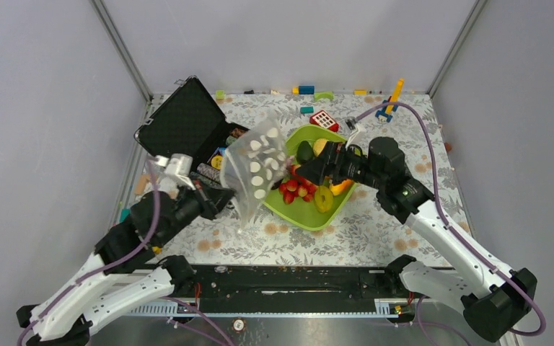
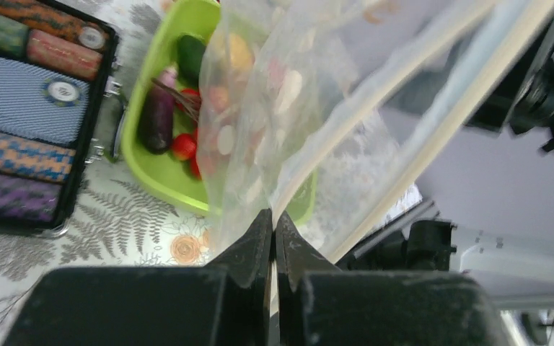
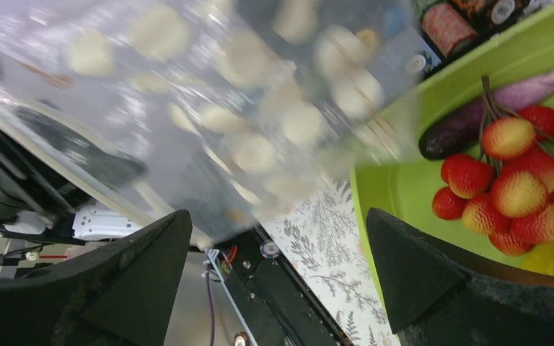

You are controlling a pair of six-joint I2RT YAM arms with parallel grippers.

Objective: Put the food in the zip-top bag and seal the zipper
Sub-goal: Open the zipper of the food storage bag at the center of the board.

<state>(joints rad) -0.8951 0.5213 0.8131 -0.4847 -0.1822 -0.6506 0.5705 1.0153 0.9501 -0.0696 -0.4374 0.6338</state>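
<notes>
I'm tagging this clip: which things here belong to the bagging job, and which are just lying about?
Job: zip-top bag and its zipper, pinched by left gripper; strawberries, eggplant, avocado in the green tray.
Lying about: poker chip case, toy blocks.

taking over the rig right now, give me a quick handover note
Grippers: left gripper shut on the zip-top bag, holding it up beside the lime-green tray; right gripper open and empty, over the tray by the bag.
All food seen lies in the tray; none seen in the bag.
Done: bag lifted.
Left: load the food, seal the zipper.
</notes>
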